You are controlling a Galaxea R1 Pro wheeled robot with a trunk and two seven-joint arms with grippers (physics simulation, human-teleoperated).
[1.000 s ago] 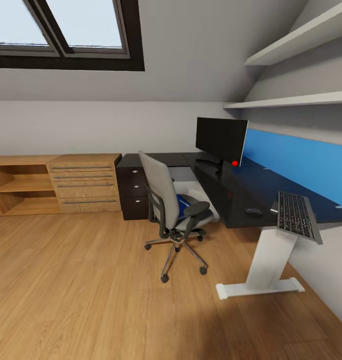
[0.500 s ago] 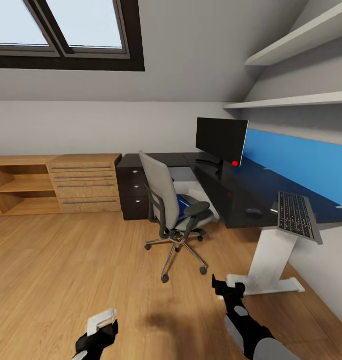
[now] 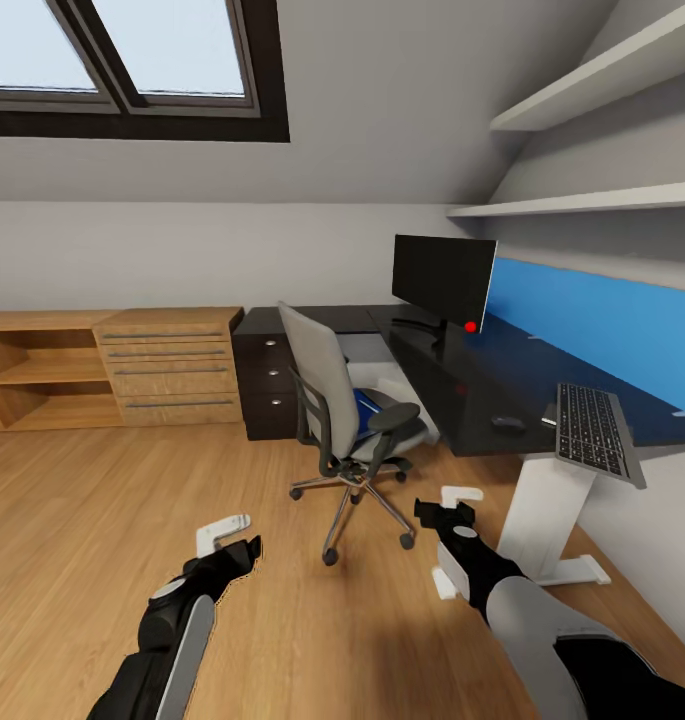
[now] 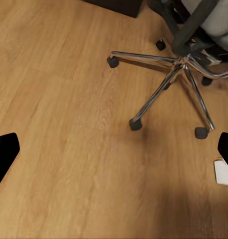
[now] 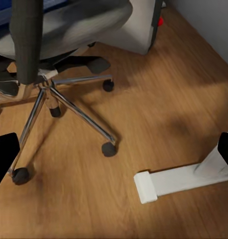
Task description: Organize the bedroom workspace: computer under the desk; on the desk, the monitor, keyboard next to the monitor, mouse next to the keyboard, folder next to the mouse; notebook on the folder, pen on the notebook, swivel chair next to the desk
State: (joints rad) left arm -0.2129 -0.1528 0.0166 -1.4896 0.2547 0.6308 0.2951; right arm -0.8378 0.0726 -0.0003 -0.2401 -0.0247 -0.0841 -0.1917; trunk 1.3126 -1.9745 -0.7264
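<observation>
Both my pincers, left (image 3: 225,533) and right (image 3: 452,503), are spread apart, holding nothing. Folder (image 3: 367,410) lies on the chair (image 3: 347,400) seat beside the desk (image 3: 482,385). Judging it light, stiff, slick; I'd pinch the edge facing the seat front

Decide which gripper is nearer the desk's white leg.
Right. The right gripper hovers just beside the white desk leg; the left gripper hangs farther off, beyond the grey swivel chair.
</observation>
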